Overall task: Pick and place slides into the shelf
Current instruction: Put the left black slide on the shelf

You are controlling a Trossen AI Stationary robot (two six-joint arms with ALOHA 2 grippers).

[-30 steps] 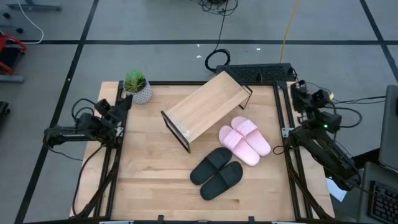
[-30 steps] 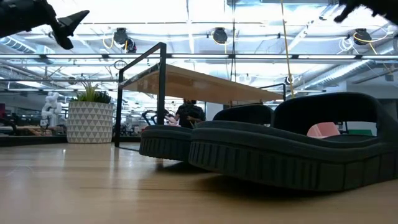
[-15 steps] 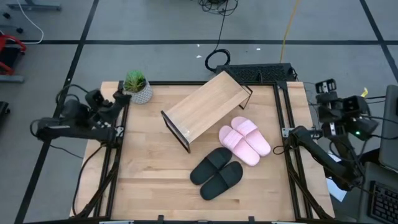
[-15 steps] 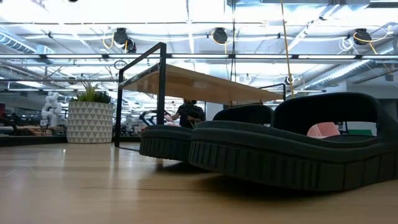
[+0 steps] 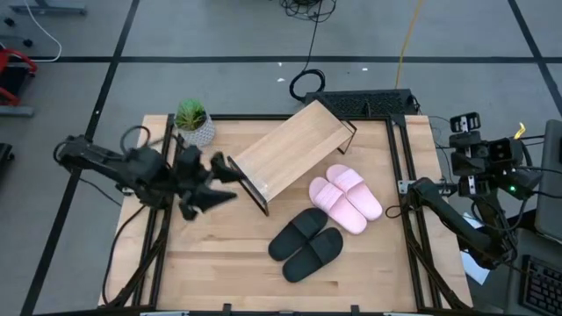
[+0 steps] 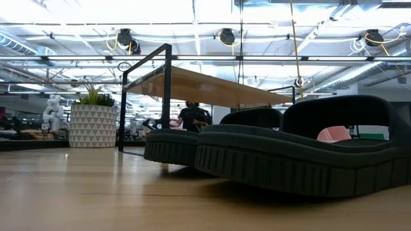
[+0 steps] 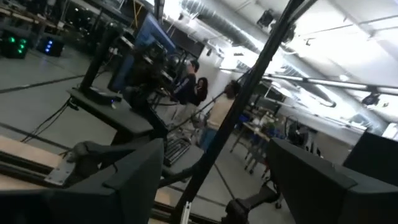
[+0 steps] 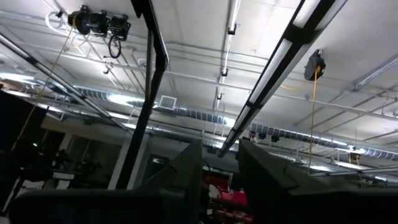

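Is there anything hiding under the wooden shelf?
From the low view, the space under the light wooden shelf looks empty: only room background shows through. None of the foam slides are there; the black pair and pale pink pair lie beside it. From above, the board covers that spot.

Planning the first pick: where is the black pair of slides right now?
In the high view, the black pair lies side by side on the table's near-right part, just in front of the pink pair and right of the shelf's near end.

2 dark jointed arms, black cables

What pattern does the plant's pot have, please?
The pot has a white-and-grey triangle pattern, clearest in the low view.
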